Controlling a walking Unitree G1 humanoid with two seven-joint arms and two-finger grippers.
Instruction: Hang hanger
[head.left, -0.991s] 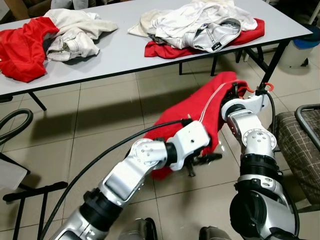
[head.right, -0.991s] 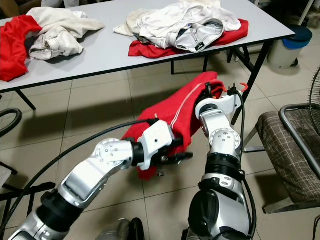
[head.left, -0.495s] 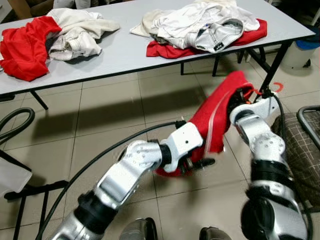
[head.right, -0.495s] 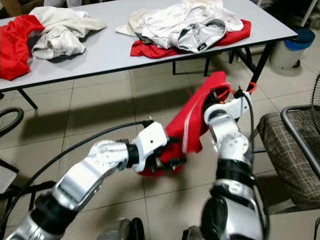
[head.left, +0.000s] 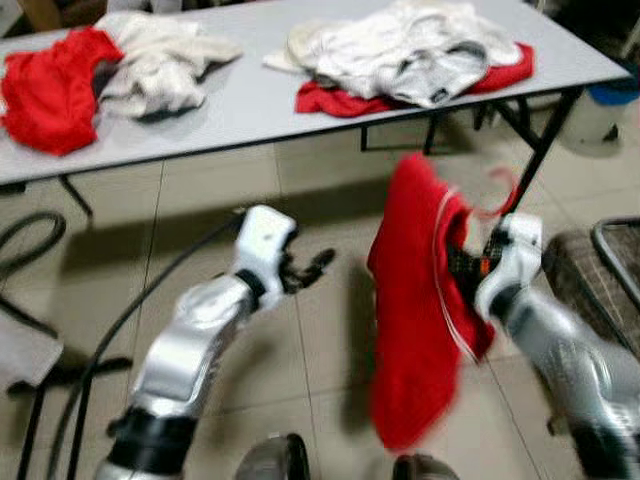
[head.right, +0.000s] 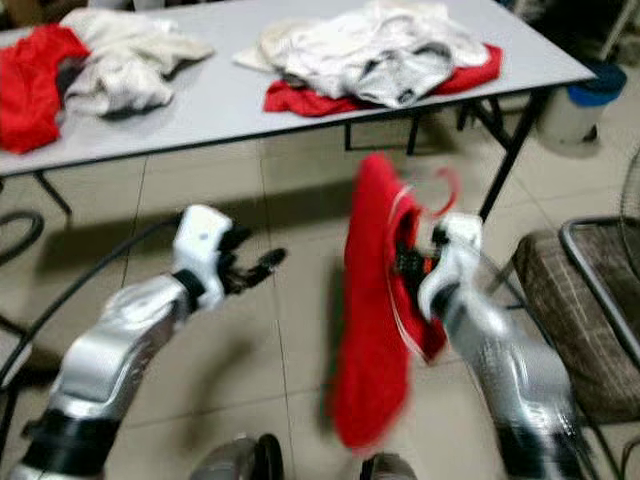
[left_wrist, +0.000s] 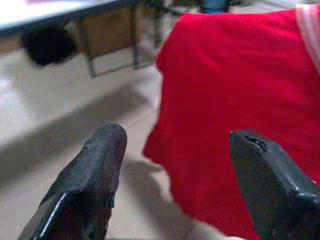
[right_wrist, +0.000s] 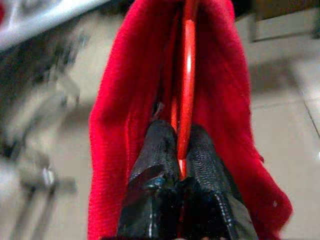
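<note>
A long grey table stands on a tiled floor — on it, a red and cream clothes heap at the left end, and a white, grey and red pile at the right. A checked chair stands on the right — a black cable loops on the left.

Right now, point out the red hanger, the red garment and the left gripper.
red hanger (right_wrist: 187, 75), right wrist view, its bar.
red garment (head.left: 410, 330), left eye view, hanging cloth.
left gripper (left_wrist: 175, 185), left wrist view, between open fingertips.

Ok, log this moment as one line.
right pincer: shut on red hanger | red garment: draped on hanger, hanging free | left pincer: open, apart from garment
</note>
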